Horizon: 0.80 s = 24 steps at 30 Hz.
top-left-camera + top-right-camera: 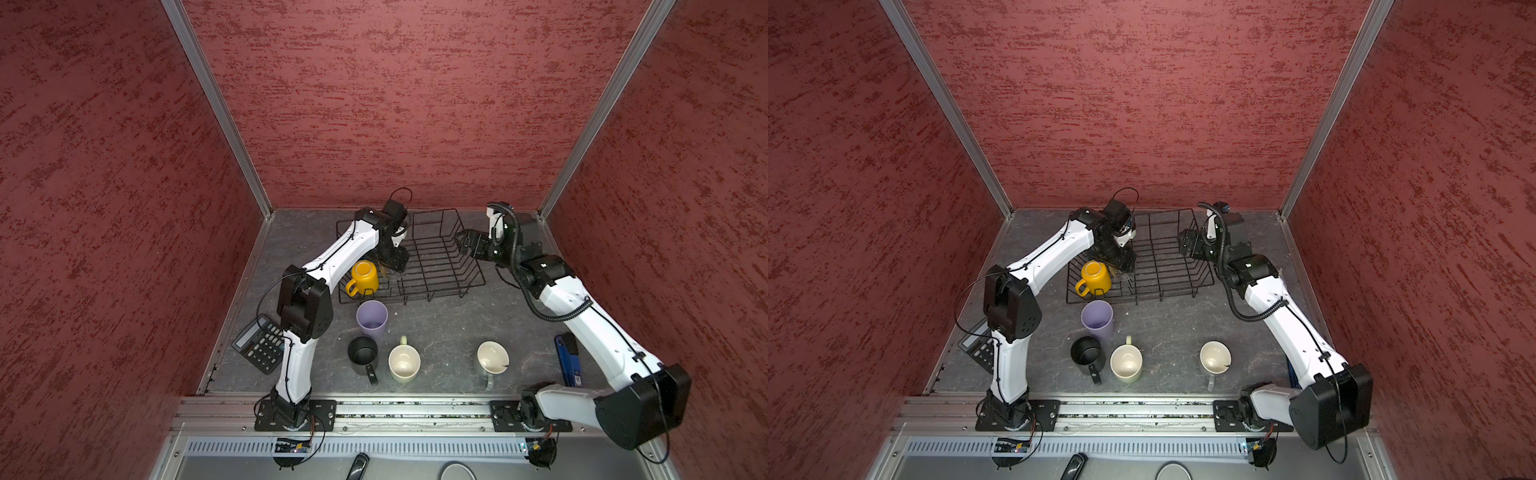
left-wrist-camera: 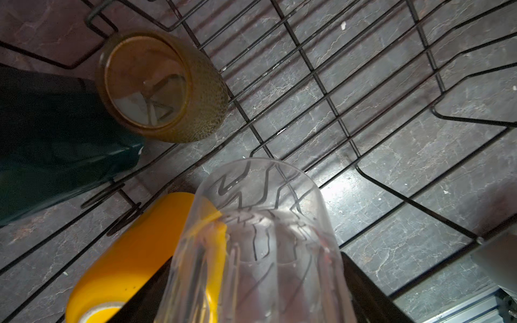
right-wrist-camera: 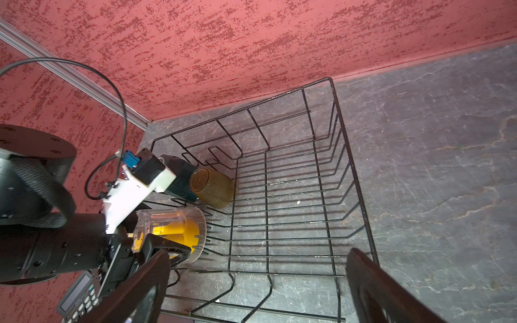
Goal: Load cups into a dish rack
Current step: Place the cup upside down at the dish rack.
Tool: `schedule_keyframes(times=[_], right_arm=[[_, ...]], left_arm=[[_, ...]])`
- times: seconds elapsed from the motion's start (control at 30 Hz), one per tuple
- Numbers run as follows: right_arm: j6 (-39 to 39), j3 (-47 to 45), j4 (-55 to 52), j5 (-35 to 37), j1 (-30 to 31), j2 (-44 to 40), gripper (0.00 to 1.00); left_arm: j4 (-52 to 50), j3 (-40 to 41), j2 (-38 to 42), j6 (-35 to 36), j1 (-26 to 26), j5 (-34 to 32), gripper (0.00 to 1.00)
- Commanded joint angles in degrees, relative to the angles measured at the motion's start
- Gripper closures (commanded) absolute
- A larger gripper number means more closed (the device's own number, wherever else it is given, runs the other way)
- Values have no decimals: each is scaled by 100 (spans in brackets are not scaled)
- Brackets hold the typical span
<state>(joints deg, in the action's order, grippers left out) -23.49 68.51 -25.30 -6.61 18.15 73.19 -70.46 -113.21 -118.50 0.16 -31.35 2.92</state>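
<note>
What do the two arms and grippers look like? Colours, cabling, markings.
Both: white shells, black joint housings, black base plates. The left arm has a thin black cable tied along it; the right arm carries a ribbed black hose. The left gripper and right gripper are black with flat dark fingers. Small white mark on each wrist housing.

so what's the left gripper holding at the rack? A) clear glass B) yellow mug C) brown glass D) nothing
A: the left gripper is closed on the clear glass, while the yellow mug and brown glass sit ungripped in the rack.
</note>
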Motion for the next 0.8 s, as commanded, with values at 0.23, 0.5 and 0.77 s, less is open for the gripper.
schedule_keyframes(times=[0.23, 0.5, 0.77], right_arm=[[20, -154, 130, 20, -65, -155, 1], [25, -169, 143, 11, -77, -138, 1], [-1, -200, 166, -16, -93, -125, 1]], left_arm=[[68, -247, -397, -100, -58, -112, 96], [70, -252, -572, -143, -66, -175, 82], [22, -237, -584, -131, -74, -194, 68]])
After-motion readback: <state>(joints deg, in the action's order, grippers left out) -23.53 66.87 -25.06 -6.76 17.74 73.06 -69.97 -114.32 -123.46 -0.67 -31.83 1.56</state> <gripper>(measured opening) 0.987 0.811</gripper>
